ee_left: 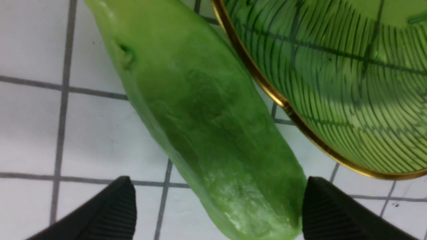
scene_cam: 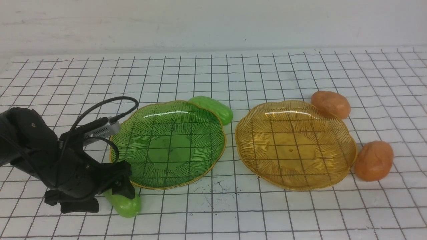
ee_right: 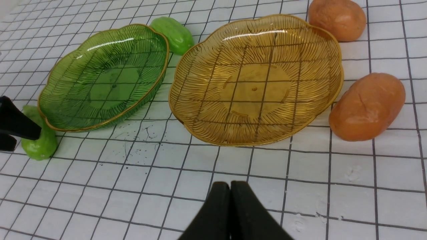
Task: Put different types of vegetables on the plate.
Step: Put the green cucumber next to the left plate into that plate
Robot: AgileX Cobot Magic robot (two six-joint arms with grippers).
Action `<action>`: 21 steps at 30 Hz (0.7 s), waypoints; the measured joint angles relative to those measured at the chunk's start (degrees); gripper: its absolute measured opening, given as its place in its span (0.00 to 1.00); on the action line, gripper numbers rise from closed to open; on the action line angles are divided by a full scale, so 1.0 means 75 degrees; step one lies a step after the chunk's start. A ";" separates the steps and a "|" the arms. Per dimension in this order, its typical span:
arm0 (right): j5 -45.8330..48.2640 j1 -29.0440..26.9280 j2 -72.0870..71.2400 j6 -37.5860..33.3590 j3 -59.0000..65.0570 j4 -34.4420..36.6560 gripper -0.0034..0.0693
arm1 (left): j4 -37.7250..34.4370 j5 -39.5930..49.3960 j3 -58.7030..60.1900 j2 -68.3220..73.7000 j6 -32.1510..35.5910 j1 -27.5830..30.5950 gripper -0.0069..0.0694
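A light-green cucumber lies on the table at the near rim of the green plate. My left gripper is low over it and open. In the left wrist view its jaws straddle one end of the cucumber; one finger touches it, the other stands apart. A second cucumber lies behind the green plate. Two orange-brown potatoes lie right of the amber plate. Both plates hold nothing. My right gripper is shut and empty, out of the front view.
The table has a white cloth with a black grid. A pale wall runs along the far edge. The left arm's cable loops up near the green plate's left rim.
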 joint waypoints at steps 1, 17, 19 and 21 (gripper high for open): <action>0.0000 0.0000 0.0000 0.0000 0.0000 0.0000 0.03 | 0.0000 0.0000 0.0000 0.0039 0.0018 0.0000 0.88; 0.0000 0.0000 0.0000 -0.0009 0.0007 0.0000 0.03 | 0.0163 0.0431 -0.0072 0.0127 -0.0008 -0.0024 0.58; 0.0000 0.0000 0.0000 -0.0009 0.0007 0.0000 0.03 | 0.0381 0.0626 -0.0072 0.0032 -0.0013 -0.0024 0.58; 0.0000 0.0000 0.0000 -0.0009 0.0007 0.0000 0.03 | 0.0505 0.0755 -0.0072 -0.0074 -0.0013 -0.0024 0.58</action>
